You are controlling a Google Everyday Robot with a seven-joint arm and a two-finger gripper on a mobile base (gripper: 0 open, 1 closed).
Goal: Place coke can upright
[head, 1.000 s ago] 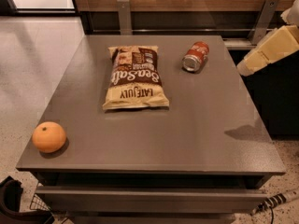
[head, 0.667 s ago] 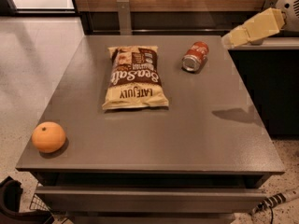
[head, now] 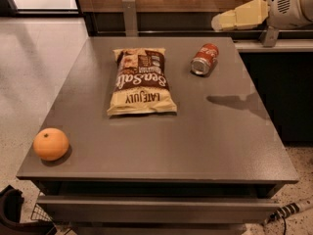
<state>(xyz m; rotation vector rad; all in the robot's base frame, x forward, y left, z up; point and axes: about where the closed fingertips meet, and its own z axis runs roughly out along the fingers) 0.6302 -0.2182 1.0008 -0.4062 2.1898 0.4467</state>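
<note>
The red coke can (head: 205,59) lies on its side on the grey table (head: 161,136), at the far right, with its silver end facing the front. My cream-coloured gripper (head: 218,22) hangs in the air above and just behind the can, reaching in from the upper right. It is not touching the can. Its shadow falls on the table to the right of the can.
A tan and brown chip bag (head: 141,81) lies flat at the middle of the table, left of the can. An orange (head: 51,144) sits at the front left corner. A dark counter (head: 274,45) and a wall stand behind the table.
My gripper has moved left and back, from beyond the table's right edge to above the far side near the can. The can, bag and orange have not moved.
</note>
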